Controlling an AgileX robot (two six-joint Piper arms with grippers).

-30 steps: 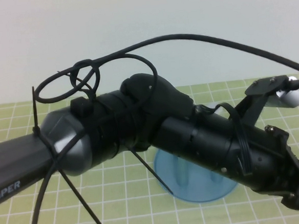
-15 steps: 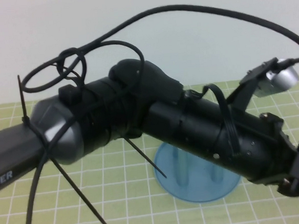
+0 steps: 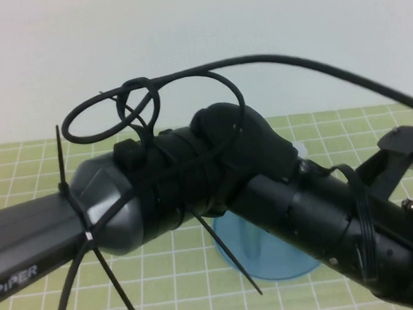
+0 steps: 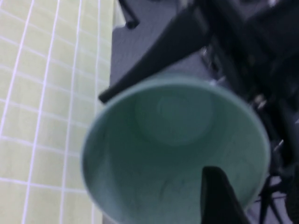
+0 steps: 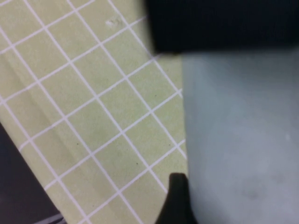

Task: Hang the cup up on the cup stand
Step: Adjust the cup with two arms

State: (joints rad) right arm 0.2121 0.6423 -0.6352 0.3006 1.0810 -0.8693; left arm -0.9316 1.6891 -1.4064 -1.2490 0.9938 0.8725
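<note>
Mint-green plastic is filling the left wrist view: the cup [image 4: 173,154] is being seen mouth-first, well above the gridded green mat [image 4: 42,93].

1. Left gripper [image 4: 156,135]: it is sitting out of the high view, past the lower right edge where the left arm [image 3: 195,191] is crossing the frame. One finger is lying inside the cup mouth and the other is running along the outer wall, and the jaws are closing on the cup wall between them.
2. Right gripper [image 5: 201,116]: it is not showing in the high view. Its wrist view is showing the pale cup wall spanning the gap between its two dark fingers, so it appears to be clamping the cup.
3. Cup stand [image 3: 270,253]: it is standing on the mat, mostly hidden behind the left arm. Only its blue base and one white knob [image 3: 302,148] are showing.

Progress: the cup is lifted and is apparently being passed between the arms. No cup is showing on the stand. Carrying the cup over a post, inverting it, lowering it and releasing it are not yet done.
</note>
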